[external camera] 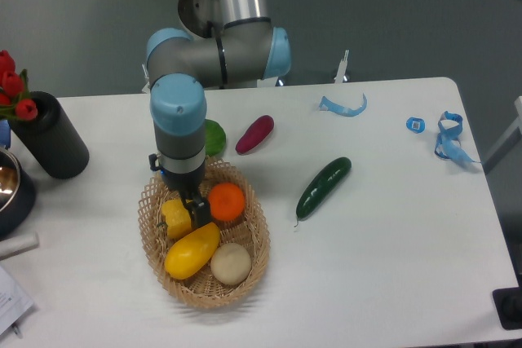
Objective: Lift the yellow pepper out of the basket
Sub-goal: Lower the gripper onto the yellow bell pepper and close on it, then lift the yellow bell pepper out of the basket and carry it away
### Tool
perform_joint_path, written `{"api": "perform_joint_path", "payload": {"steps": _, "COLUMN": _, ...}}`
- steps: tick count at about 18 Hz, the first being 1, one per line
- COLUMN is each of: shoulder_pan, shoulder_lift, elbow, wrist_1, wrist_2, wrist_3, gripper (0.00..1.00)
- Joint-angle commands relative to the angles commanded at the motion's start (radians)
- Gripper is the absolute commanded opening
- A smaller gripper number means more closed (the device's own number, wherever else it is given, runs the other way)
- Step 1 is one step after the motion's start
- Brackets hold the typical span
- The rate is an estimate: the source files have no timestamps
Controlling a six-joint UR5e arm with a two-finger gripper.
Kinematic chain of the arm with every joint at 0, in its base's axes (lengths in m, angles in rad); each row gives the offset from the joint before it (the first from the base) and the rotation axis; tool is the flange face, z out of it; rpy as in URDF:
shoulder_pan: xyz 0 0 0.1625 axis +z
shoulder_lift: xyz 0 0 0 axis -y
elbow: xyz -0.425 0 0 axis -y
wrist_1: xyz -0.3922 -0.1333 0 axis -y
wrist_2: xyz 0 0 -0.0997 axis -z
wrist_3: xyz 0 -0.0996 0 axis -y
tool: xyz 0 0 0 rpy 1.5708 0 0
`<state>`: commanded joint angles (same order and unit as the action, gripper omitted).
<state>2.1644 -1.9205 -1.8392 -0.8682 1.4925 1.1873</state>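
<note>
The yellow pepper (174, 216) looks light, firm, waxy; I'd pinch across its ridged sides. I cannot tell whether my hand (196, 216) has closed.

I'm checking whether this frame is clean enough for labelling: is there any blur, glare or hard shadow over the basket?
Fixed camera view: light is even and soft, with only faint shadows under the oval tan wicker basket and the dark green cucumber; no glare on the white table; the gripper looks slightly soft, and it covers part of the small lobed yellow pepper.
</note>
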Motion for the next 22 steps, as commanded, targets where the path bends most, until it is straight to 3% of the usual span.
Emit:
{"api": "perform_joint_path", "payload": {"steps": 11, "shoulder_pan": -0.023, "shoulder_lift": -0.046, "elbow": 0.008, "wrist_1": 0.003, "wrist_2": 0.021, "wrist_3": -0.02, "gripper": 0.99}}
{"api": "perform_joint_path", "payload": {"steps": 12, "shoulder_pan": -0.023, "shoulder_lift": -0.046, "elbow": 0.009, "wrist_1": 0.003, "wrist_2": 0.021, "wrist_3": -0.014, "gripper": 0.83}}
{"api": "perform_joint_path", "payload": {"steps": 14, "shoulder_pan": -0.023, "shoulder_lift": -0.046, "elbow": 0.011, "wrist_1": 0.005, "wrist_2": 0.021, "wrist_3": -0.012, "gripper": 0.33}}
{"api": "perform_joint_path", "payload": {"steps": 15, "shoulder_pan": -0.023, "shoulder_lift": -0.048, "elbow": 0.011, "wrist_1": 0.005, "wrist_2": 0.023, "wrist_3": -0.023, "gripper": 0.17}}
{"api": "perform_joint_path", "payload": {"steps": 20, "shoulder_pan": 0.004, "shoulder_lift": 0.001, "elbow": 0.023, "wrist_1": -0.012, "wrist_2": 0.018, "wrist_3": -0.028, "gripper": 0.1}}
{"api": "perform_joint_path", "payload": {"steps": 22, "shoulder_pan": 0.046, "shoulder_lift": 0.066, "elbow": 0.028, "wrist_1": -0.072, "wrist_2": 0.008, "wrist_3": -0.028, "gripper": 0.1}}
